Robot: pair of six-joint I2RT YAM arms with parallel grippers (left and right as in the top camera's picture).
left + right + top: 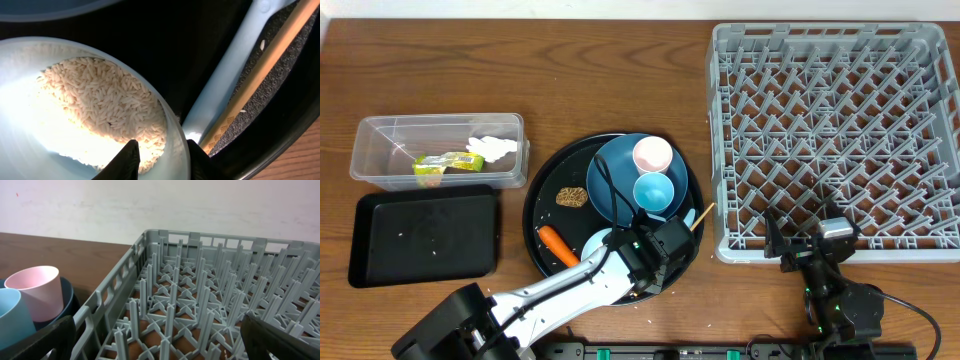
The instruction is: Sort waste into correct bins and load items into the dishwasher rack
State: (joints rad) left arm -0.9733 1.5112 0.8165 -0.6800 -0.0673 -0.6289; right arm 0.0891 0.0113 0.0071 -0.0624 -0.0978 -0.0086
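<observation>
Now left gripper point(162, 152) straddles rim of pale-blue round bowl point(30, 125), white rice point(100, 105) inside; clamped? Can't tell. Right gripper point(160, 345): jaws wide. Next probably needs firm pinch, level lift.

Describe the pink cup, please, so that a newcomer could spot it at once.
Left of the big grey rack lies a round black tray bearing a dark-blue plate. Two small cups stand on that plate; the pink cup is the rear one, its neighbour the light-blue cup.
</observation>
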